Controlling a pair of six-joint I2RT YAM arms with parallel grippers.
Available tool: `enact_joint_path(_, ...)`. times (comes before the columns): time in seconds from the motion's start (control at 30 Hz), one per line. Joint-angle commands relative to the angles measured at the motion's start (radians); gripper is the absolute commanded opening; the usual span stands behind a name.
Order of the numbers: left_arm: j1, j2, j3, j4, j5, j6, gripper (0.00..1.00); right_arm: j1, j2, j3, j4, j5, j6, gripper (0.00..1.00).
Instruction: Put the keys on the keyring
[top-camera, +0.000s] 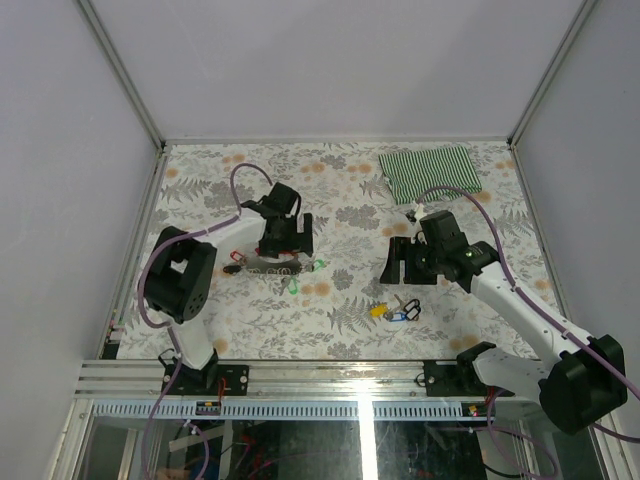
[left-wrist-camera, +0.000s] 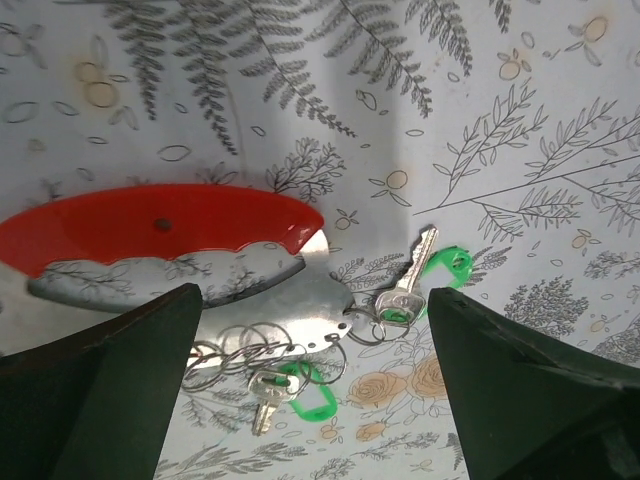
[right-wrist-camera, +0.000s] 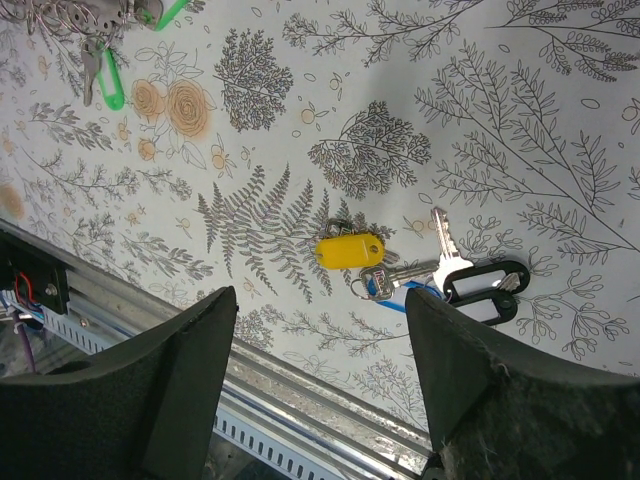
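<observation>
The left gripper (top-camera: 285, 238), jaws apart, hangs over the keyring (left-wrist-camera: 160, 225), likely to steady it; the right gripper (top-camera: 403, 264), likewise apart, overhangs the loose keys (right-wrist-camera: 350, 250).

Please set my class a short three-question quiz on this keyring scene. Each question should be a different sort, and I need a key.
1. True or false: the right gripper is holding the yellow-tagged key.
2. What colour are the key tags lying by the red clip? A blue; B green; C black.
3. Fill in: the striped cloth lies at the far ____ corner of the table.
Key: 1 false, the key lies on the table below open jaws; 2 B; 3 right.
</observation>
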Motion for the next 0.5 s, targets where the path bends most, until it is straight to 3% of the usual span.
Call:
enact_joint_path(0.0, -0.022, 0.044, 0.025, 0.043, -0.008, -0.014, 1.00, 0.008, -0.027, 0.001, 0.019, -0.020, -0.015, 0.76)
enact_joint_path(0.47, -0.085, 0.088, 0.020, 0.086, 0.007, -0.025, 1.00, 0.009, -0.047, -0.005, 0.006, -0.025, -0.023, 0.79)
